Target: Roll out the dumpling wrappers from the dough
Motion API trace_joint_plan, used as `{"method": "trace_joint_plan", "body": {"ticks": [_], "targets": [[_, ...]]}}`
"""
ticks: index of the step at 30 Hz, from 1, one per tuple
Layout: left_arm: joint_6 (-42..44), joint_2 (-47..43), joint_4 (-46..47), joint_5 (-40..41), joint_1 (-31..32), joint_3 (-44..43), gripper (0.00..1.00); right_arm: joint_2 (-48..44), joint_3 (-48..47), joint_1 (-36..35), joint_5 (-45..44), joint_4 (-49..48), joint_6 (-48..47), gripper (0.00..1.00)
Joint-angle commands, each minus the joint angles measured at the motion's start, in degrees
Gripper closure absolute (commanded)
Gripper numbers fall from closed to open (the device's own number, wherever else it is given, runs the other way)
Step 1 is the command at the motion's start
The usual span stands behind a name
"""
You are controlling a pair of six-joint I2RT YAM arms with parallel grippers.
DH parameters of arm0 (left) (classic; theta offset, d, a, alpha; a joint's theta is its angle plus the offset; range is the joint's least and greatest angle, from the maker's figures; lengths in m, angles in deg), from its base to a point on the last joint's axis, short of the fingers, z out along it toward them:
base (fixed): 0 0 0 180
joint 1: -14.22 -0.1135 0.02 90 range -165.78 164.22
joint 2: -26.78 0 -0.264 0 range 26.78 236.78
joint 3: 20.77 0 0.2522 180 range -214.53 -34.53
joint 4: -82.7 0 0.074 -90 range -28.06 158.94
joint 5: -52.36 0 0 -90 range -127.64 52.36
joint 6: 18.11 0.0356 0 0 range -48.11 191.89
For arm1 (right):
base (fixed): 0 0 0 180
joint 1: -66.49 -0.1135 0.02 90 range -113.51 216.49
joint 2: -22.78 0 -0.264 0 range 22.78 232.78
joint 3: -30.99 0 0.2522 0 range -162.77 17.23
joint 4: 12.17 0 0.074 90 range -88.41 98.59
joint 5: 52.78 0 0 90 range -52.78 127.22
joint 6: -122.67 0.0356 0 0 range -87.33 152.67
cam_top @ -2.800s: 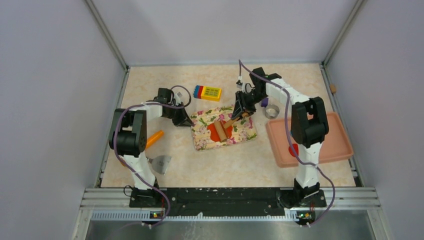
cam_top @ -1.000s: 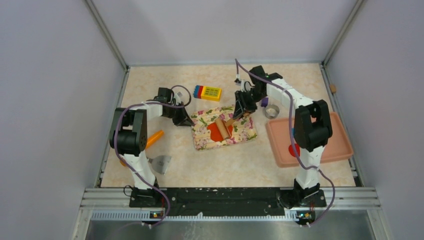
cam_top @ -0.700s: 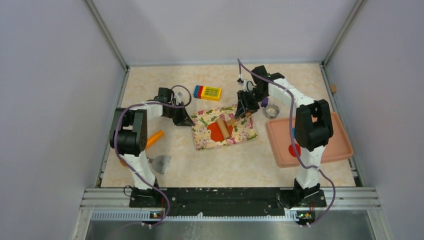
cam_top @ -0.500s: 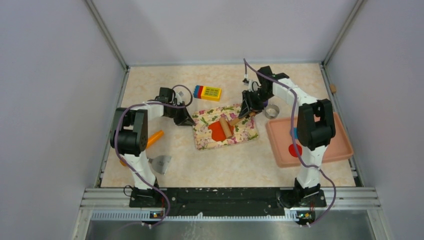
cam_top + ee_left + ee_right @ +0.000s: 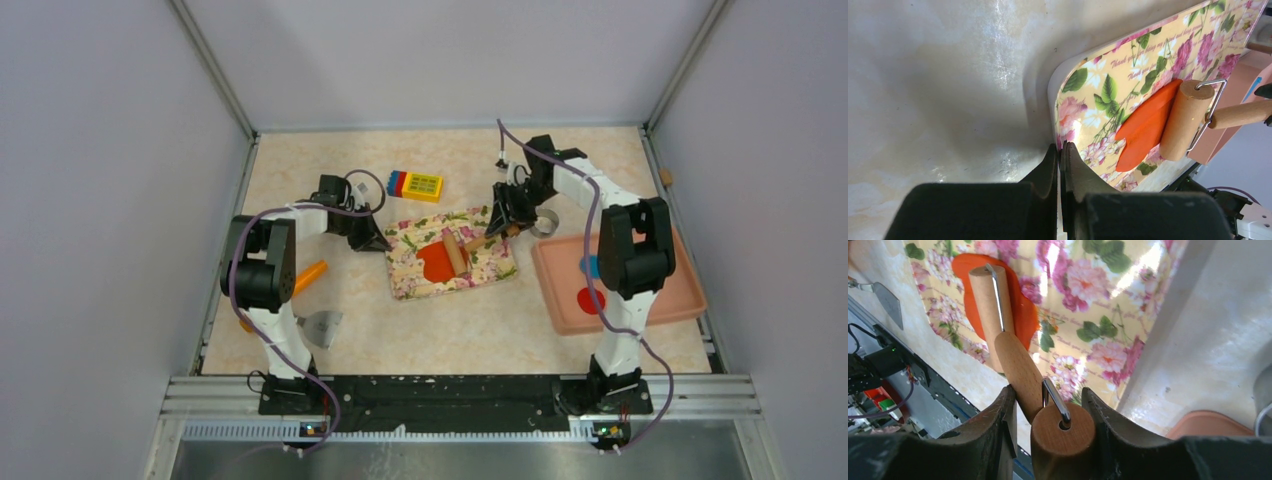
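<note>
The left gripper (image 5: 1062, 150) had its fingers pressed together, tips at the rim of the floral board (image 5: 1108, 70). The right gripper (image 5: 1048, 392) straddled the wooden handle of the rolling pin (image 5: 1018, 362); whether it clamped the handle could not be told. Just beyond its fingertips, the pin's drum lay on the flattened dough (image 5: 1025, 315).

Right claw (image 5: 504, 226) moved rightward, roller (image 5: 457, 253) drawn right across the dough (image 5: 434, 263)
</note>
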Motion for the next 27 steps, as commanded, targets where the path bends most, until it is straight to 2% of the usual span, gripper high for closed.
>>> {"method": "trace_joint_plan", "body": {"ticks": [1, 27], "targets": [[1.15, -0.46, 1.7, 1.37, -0.46, 0.58, 1.0, 3.26, 3.29, 4.56, -30.87, 0.82, -9.74, 1.0], [0.79, -0.09, 2.03, 1.33, -0.46, 0.65, 1.0, 1.69, 3.94, 7.16, -33.02, 0.76, -11.11, 1.0]]}}
